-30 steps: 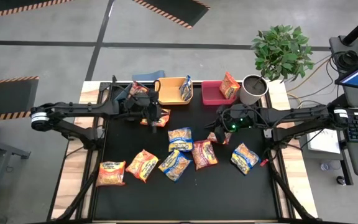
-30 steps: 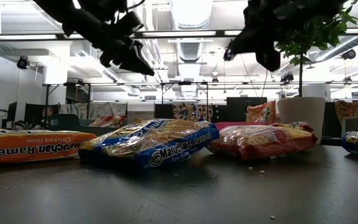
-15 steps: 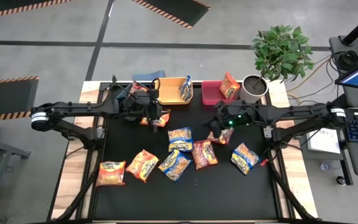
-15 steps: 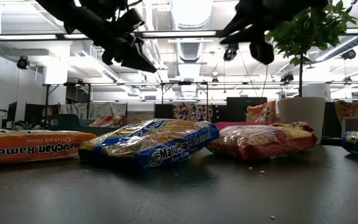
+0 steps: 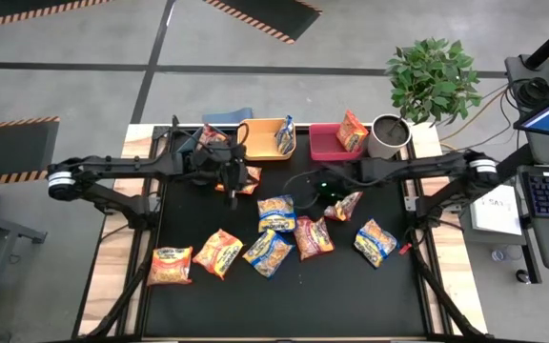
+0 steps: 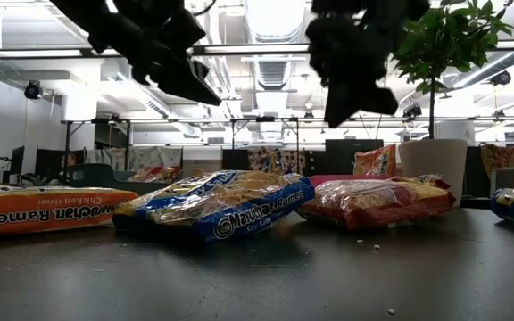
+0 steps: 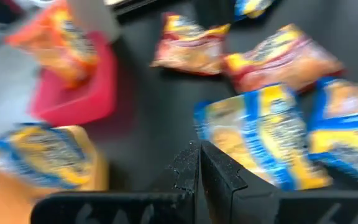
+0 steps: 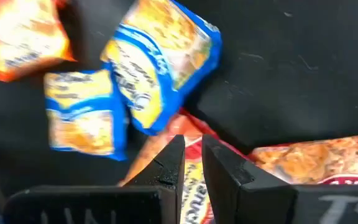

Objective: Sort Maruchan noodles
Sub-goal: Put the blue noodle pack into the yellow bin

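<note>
Several Maruchan packets lie flat on the black table: two orange ones (image 5: 171,265) (image 5: 219,252), blue ones (image 5: 268,251) (image 5: 276,212) (image 5: 376,241) and red ones (image 5: 313,236) (image 5: 348,203). Another orange packet (image 5: 246,181) lies near the far edge. My left gripper (image 5: 233,176) (image 7: 197,165) is shut and holds nothing, hovering beside that packet. My right gripper (image 5: 317,197) (image 8: 193,158) is shut to a narrow slit. It hangs in the air over the red packet (image 8: 191,193) in the middle. In the low view both grippers (image 6: 194,85) (image 6: 351,98) stand well above the table.
Along the far edge stand a yellow bin (image 5: 258,148) with a blue packet (image 5: 286,135) leaning in it and a red bin (image 5: 324,148) with an orange-red packet (image 5: 353,131). A blue bin (image 5: 227,116) stands to the left of the yellow one. A potted plant (image 5: 389,135) stands at the far right corner.
My right gripper has moved toward the table's left, away from the red packet near the red bin and over the middle cluster. In the low view it has turned and come down somewhat. The packets lie as before.
</note>
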You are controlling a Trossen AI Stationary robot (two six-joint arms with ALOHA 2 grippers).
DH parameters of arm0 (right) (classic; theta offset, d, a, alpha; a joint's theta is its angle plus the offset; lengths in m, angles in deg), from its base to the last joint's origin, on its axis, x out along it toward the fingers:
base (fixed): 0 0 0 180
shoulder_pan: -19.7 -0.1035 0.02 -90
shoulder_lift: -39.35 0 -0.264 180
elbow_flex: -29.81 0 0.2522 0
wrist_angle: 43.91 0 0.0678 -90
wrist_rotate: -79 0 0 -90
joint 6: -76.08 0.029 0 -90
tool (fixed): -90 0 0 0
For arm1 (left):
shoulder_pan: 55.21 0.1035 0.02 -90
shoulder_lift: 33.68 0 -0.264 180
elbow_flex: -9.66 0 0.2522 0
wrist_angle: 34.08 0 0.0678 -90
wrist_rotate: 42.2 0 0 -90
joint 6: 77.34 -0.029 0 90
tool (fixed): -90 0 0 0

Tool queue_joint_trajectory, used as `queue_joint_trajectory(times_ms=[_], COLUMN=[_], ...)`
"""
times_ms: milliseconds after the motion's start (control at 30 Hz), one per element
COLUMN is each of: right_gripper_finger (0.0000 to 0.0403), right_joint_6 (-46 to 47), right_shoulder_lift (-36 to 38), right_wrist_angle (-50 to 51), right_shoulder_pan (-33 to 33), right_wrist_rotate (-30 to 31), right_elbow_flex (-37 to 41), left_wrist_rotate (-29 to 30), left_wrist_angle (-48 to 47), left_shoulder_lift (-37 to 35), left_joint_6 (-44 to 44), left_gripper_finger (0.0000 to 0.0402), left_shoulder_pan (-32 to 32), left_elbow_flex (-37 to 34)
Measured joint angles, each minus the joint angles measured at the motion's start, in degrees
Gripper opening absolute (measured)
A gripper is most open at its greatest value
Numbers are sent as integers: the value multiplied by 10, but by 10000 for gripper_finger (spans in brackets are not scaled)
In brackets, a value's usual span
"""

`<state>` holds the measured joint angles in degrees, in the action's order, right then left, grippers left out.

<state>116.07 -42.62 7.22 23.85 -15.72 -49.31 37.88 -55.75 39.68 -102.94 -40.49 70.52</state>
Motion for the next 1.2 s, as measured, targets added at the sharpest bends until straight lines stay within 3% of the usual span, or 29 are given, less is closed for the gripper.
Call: queue_joint_trajectory(times_ms=[100,400,567,900,1200], right_gripper_finger=[43,59,118,251,303], right_joint_6=[-17,-30,-14,0,2], right_shoulder_lift=[-34,-101,-108,-132,-167], right_wrist_angle=[0,-57,-59,-168,-285], right_shoulder_pan=[0,11,26,27,26], right_wrist_rotate=[3,-3,-2,-3,-42], right_elbow_flex=[-9,-9,-9,11,29], left_wrist_rotate=[-28,-30,-32,-61,-66], left_wrist_angle=[-1,43,84,111,115], left_shoulder_lift=[14,104,150,203,208], left_joint_6=[36,96,97,102,103], left_gripper_finger=[0,0,0,0,0], left_shoulder_pan=[-5,-40,-51,-51,-51], left_elbow_flex=[-13,-55,-55,-56,-62])
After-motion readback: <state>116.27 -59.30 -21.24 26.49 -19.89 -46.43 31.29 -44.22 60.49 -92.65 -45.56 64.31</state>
